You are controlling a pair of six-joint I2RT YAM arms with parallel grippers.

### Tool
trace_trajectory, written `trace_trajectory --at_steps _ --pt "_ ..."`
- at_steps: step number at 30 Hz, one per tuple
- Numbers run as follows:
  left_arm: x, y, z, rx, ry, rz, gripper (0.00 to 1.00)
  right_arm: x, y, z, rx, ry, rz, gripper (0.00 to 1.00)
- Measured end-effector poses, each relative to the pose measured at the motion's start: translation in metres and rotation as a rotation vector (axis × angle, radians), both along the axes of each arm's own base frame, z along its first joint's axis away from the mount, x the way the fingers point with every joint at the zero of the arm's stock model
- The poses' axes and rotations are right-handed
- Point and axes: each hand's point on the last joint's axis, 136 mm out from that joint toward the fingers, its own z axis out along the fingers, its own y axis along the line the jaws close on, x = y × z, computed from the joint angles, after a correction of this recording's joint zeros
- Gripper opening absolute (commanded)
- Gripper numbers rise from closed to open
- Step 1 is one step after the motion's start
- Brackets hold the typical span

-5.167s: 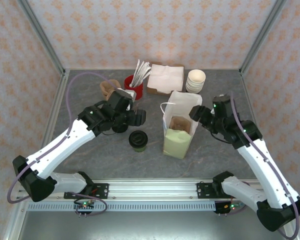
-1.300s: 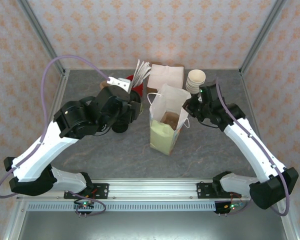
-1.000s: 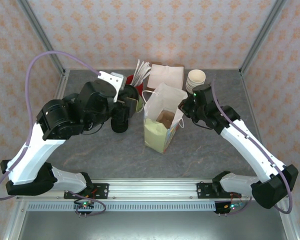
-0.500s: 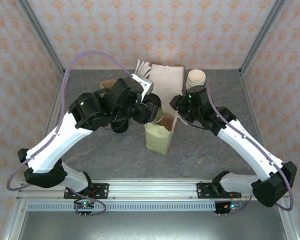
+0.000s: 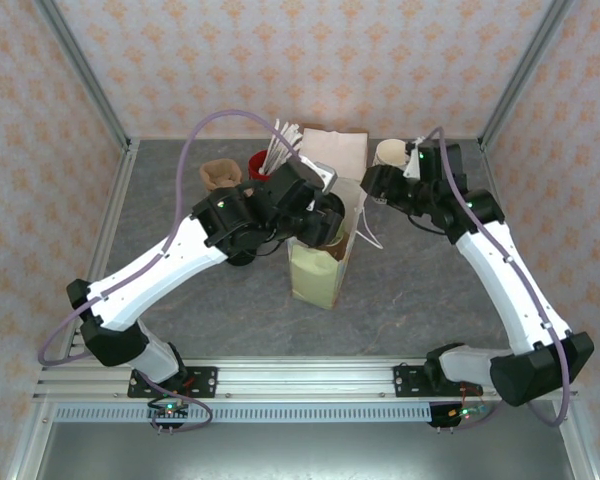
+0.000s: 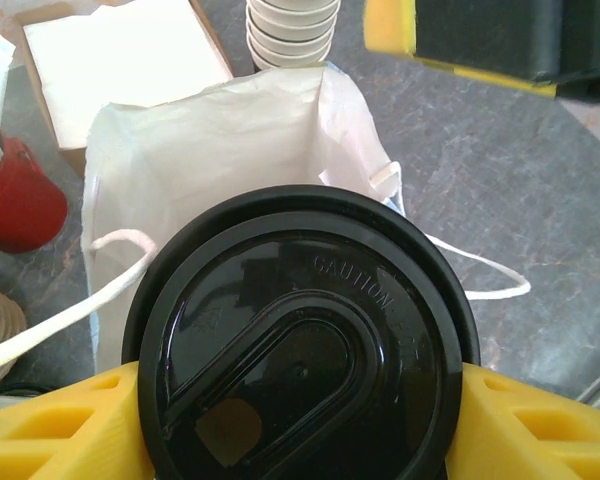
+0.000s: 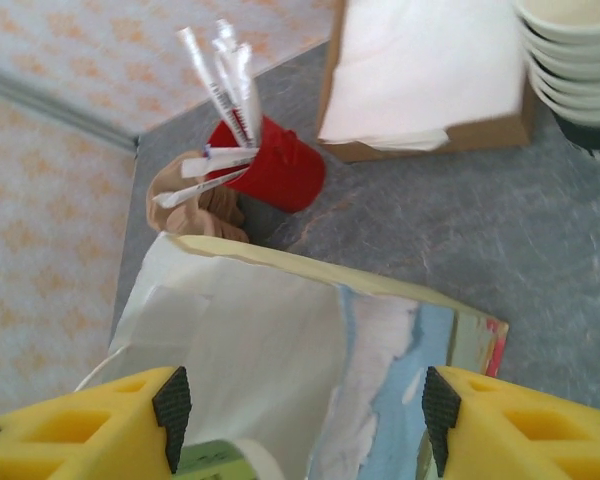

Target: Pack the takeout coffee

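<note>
Since half a second back, the right jaws have drawn away from the paper bag (image 5: 316,272) toward the stack of cream cups (image 5: 390,152), and the left jaws have carried the coffee cup (image 5: 323,222) over the bag's mouth. The left jaws are closed on the cup, yellow fingers (image 6: 50,425) pressed to either side just under its black lid (image 6: 300,370). The right jaws stand wide apart and hold nothing; the bag's upper edge (image 7: 280,300) lies below and between them, untouched.

With the bag now unsupported, it could lean or fold when the cup goes down. If the cup's base lands on the rim instead of inside, the bag would likely tip toward the right jaws. A white handle cord (image 6: 65,315) loops just beside the cup and could snag under it. Letting go too high might drop the cup on its side and spill it.

From the left wrist, the lid hides the cup's sides and the bag's inside, so I cannot tell whether the base is already below the rim. A pale green edge (image 7: 218,462) beside the right jaws is cut off and hard to name.
</note>
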Motion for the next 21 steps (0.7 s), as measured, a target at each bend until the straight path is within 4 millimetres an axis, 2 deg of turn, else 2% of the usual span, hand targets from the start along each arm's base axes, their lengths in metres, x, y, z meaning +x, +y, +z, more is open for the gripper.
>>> trace_trajectory --at_steps 3,7,9,14,21 --pt "0.008 -0.001 -0.014 0.033 -0.022 0.013 0.66 0.008 0.008 -0.004 -0.06 -0.029 0.087 0.63" --pt "0.015 0.002 -0.04 0.086 -0.036 0.037 0.66 0.017 0.012 -0.019 -0.127 -0.031 0.167 0.63" --pt "0.017 0.004 -0.047 0.109 -0.04 0.041 0.66 0.02 0.013 -0.027 -0.154 -0.019 0.19 0.63" --pt "0.02 0.0 -0.043 0.088 -0.057 0.04 0.65 0.026 0.014 -0.032 -0.206 -0.008 0.238 0.63" --pt "0.02 0.001 -0.044 0.069 -0.043 0.065 0.64 0.019 0.02 -0.034 -0.246 -0.048 0.354 0.64"
